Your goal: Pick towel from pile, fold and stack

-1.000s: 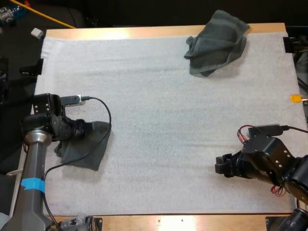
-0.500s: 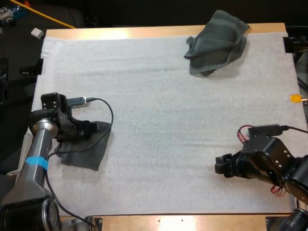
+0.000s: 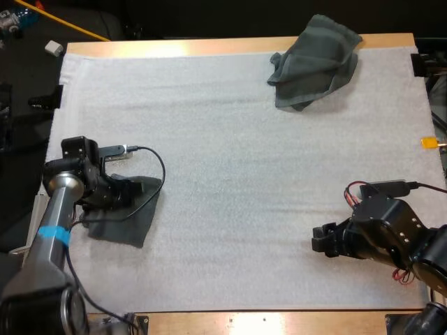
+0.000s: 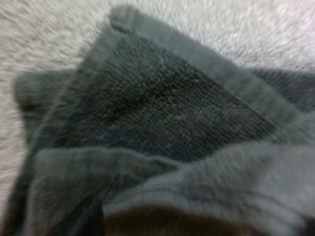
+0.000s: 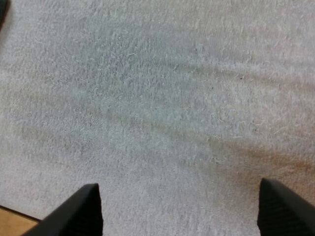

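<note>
A dark grey-green towel (image 3: 128, 218) lies partly folded at the mat's left side. My left gripper (image 3: 134, 189) is down at its upper edge and open at the cloth. In the left wrist view the towel (image 4: 162, 113) sits very close, its folds rising over the fingers and hiding them. A second, crumpled towel (image 3: 314, 61) lies at the far side of the mat, right of centre. My right gripper (image 3: 323, 241) hovers low near the front right, open; its fingertips (image 5: 81, 209) stand wide apart over bare mat, with nothing between them.
The white mat (image 3: 237, 167) covers nearly the whole table; its wooden edge (image 3: 265, 322) runs along the front. The left towel lies close to the mat's left border. A broad stretch of mat separates the two arms.
My left arm has swung slightly right and lower onto the towel, whose top edge has settled a little. The right arm and the crumpled towel have not moved.
</note>
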